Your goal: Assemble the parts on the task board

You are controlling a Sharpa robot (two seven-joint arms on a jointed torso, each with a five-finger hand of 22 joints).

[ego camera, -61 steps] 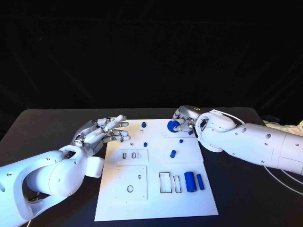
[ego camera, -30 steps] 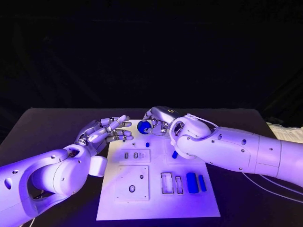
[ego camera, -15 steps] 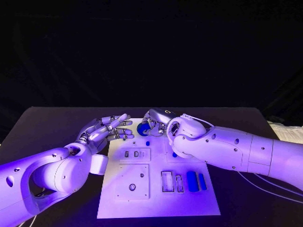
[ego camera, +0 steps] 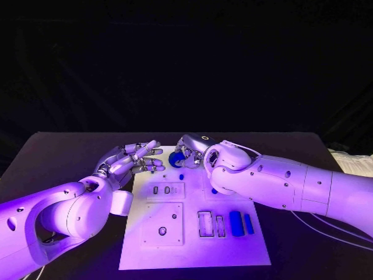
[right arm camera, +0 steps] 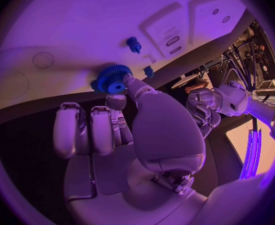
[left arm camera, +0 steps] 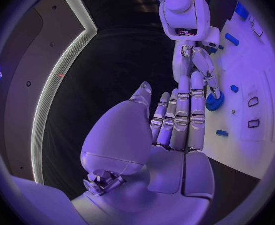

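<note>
Gear work is occupying the right hand [ego camera: 195, 150], which is pinching a small blue toothed wheel [ego camera: 177, 158] between its thumb and a finger tip over the far end of the white board [ego camera: 195, 248], at about twelve o'clock from the board's middle. In the right wrist view the wheel [right arm camera: 112, 80] is sitting at the tips of the fingers [right arm camera: 132, 85], very close to the board's surface, though I cannot tell whether it is touching. Holding it by the rim is probably leaving its centre hole free to drop over a peg; a little blue peg [right arm camera: 134, 44] is standing just beside it on the board.

The left hand [ego camera: 129, 161] is hovering at about ten o'clock, beside the board's left edge, fingers apart and holding nothing. It is likely waiting there to steady the board or take the next piece, near the wheel but apart from it, as the left wrist view shows [left arm camera: 214, 102].

Other blue pieces are lying at about four o'clock: a thick blue cylinder [ego camera: 236, 224] and a thinner bar [ego camera: 247, 224], next to two upright rectangular slots [ego camera: 205, 224]. They are lying near those openings, probably so each can be picked up and pushed in later. The black bench [ego camera: 60, 151] is carrying the board.
</note>
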